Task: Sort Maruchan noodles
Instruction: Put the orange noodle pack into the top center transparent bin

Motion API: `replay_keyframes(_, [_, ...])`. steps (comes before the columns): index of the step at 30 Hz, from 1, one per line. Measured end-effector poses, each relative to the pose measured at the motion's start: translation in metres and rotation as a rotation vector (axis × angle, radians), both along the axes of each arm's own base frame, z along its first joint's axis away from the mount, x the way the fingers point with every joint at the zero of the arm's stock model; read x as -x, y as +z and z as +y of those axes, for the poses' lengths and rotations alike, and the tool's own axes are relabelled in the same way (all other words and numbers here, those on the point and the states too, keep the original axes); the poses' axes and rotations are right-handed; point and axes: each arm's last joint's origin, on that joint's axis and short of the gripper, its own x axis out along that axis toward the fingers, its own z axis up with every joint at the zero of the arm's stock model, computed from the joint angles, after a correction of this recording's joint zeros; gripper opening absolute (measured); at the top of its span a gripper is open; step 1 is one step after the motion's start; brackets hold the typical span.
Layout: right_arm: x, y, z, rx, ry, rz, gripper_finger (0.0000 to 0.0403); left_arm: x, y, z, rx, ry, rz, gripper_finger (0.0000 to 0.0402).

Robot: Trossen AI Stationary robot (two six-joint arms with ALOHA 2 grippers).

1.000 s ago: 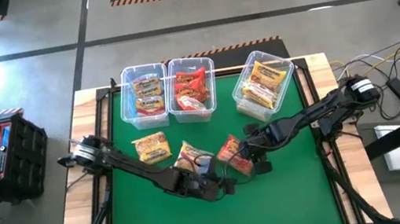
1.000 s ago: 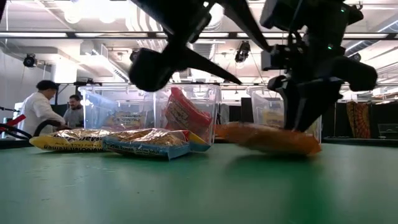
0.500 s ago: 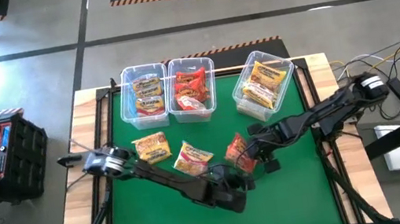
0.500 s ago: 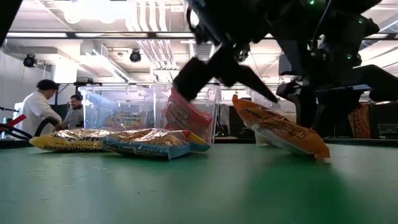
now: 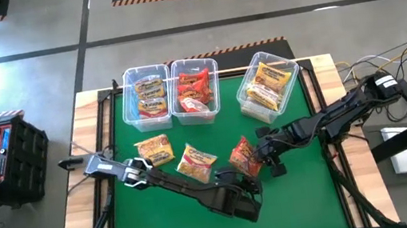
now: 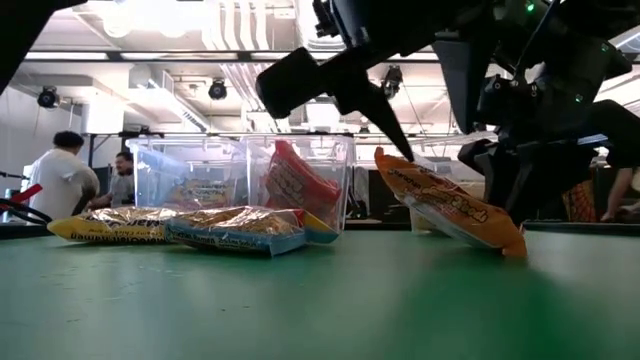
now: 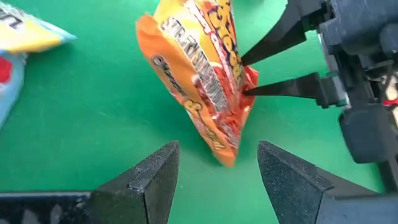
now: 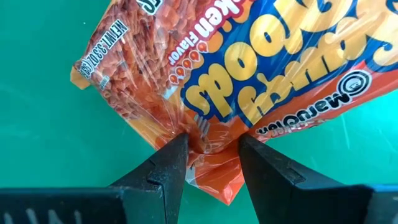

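Three bins [image 5: 150, 115] at the far edge already hold packets. Two packets [image 5: 154, 150] lie loose at centre-left. Right gripper [image 5: 261, 156] pinches the orange packet [image 5: 243, 156], tilted at centre. Left gripper [image 5: 249, 194] gapes nearby, empty.

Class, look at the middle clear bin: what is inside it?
The middle bin holds red noodle packets, at least two; any packets underneath are covered and cannot be counted.
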Motion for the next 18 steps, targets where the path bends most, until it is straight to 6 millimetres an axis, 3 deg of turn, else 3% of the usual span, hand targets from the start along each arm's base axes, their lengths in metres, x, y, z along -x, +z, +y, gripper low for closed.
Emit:
replay_keyframes(12, [-0.002, 0.000, 0.001, -0.039, -0.056, -0.029, 0.0141, 0.025, -0.001, 0.001, -0.021, -0.002, 0.044, 0.0201])
replay_keyframes(18, [-0.003, 0.001, 0.001, -0.058, -0.087, -0.048, 0.0141, 0.044, -0.026, 0.010, 0.023, -0.060, -0.075, 0.0201])
